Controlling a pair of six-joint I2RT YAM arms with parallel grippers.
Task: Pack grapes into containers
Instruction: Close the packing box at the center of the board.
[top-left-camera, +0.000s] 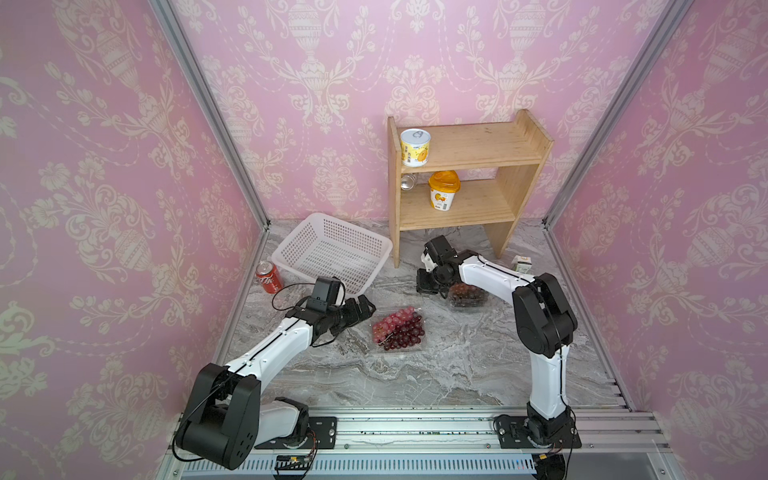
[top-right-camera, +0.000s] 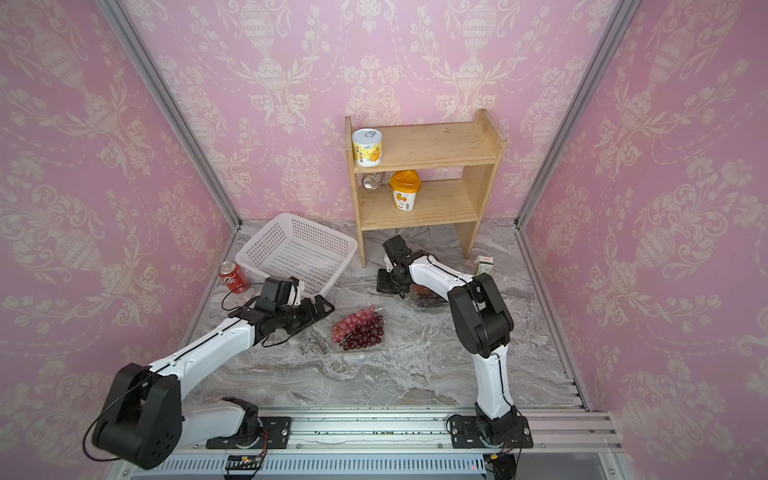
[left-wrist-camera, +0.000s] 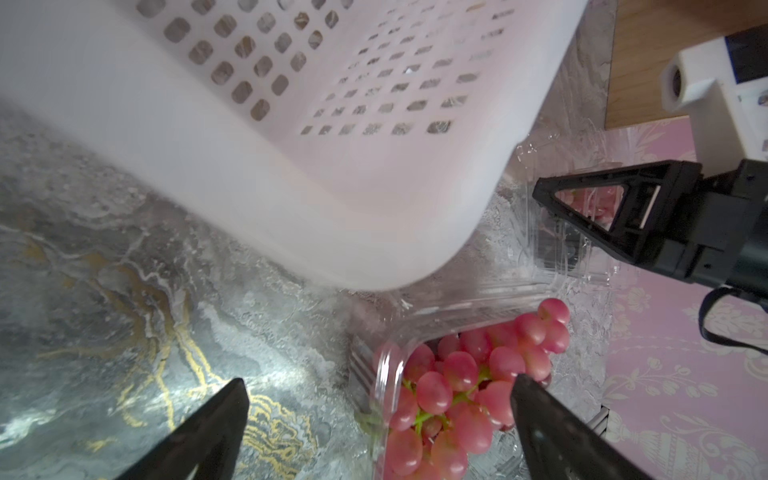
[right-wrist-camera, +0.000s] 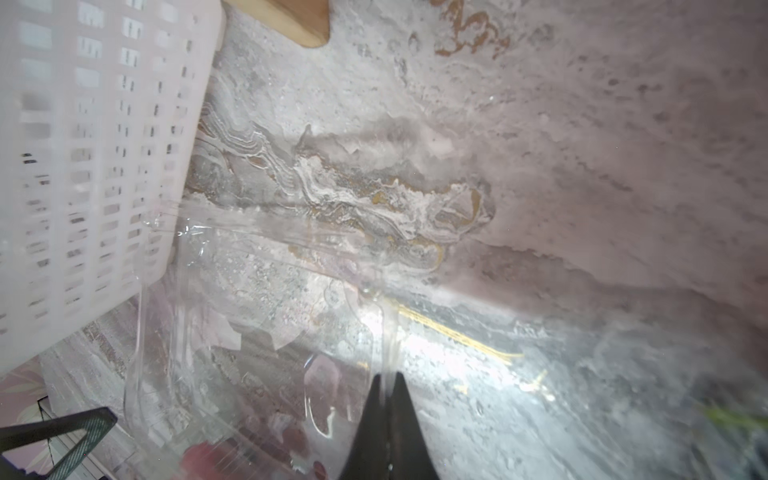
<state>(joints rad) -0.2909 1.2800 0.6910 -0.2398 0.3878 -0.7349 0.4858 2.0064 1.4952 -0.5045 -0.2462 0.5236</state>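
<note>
Right end effector (right-wrist-camera: 386, 378) clenched on the clear lid (right-wrist-camera: 257, 316) edge of the near container, which sits at 8 o'clock of the far container. Likely purpose: folding it over the dark grapes (top-left-camera: 467, 292) inside. Left end effector (top-left-camera: 366, 308) released, moving at 9 o'clock beside the heaped pink grapes (top-left-camera: 398, 326).

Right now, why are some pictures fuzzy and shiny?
In the left wrist view the close basket is soft blur, while the grapes look crisp; in the right wrist view light glares white off the clear container pinched in the right fingers; both top views are evenly lit and mostly sharp.
</note>
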